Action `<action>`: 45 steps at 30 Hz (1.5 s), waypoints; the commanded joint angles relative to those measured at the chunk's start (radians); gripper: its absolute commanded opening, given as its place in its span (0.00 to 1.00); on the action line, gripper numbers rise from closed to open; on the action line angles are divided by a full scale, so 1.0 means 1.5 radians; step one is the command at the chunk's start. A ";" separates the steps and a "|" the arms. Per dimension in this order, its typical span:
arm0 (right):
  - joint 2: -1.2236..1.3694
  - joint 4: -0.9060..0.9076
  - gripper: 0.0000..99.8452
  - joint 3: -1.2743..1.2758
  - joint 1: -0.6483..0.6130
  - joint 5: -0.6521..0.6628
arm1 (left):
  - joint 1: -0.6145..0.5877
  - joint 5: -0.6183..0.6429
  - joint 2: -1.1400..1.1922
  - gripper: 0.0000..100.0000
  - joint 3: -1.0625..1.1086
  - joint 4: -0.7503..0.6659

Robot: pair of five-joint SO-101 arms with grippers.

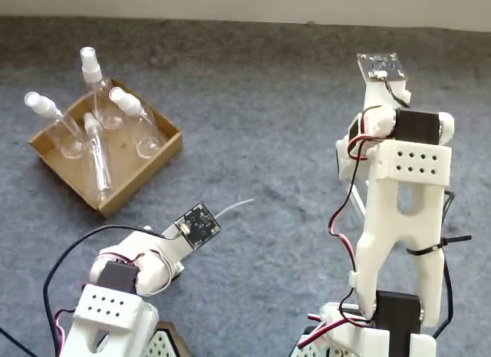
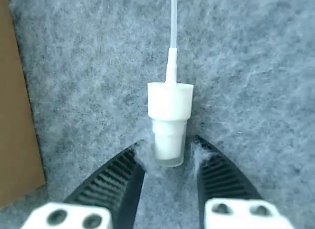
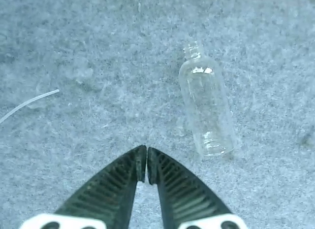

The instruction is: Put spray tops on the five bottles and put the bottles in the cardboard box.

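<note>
A white spray top (image 2: 170,115) lies on the grey carpet with its thin dip tube (image 2: 173,22) pointing away from my left gripper (image 2: 168,162). That gripper is open, one finger on each side of the top's cap end, close to it. A clear bottle (image 3: 206,108) with no top lies on its side on the carpet, just beyond and to one side of my right gripper (image 3: 146,164), which is shut on nothing. The cardboard box (image 1: 146,169) at the far left holds several bottles (image 1: 96,88) with spray tops on. The dip tube (image 1: 234,209) sticks out past the left wrist.
Grey carpet (image 1: 261,104) covers the table. The box wall (image 2: 15,115) runs close along one side of my left gripper. The right arm (image 1: 403,196) stands tall at the right. The tube's tip (image 3: 29,103) lies off to the side of my right gripper.
</note>
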 commanded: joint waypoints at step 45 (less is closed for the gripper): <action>-0.028 -0.001 0.01 -0.002 0.163 0.007 | 0.238 0.361 0.795 0.18 -0.771 -0.024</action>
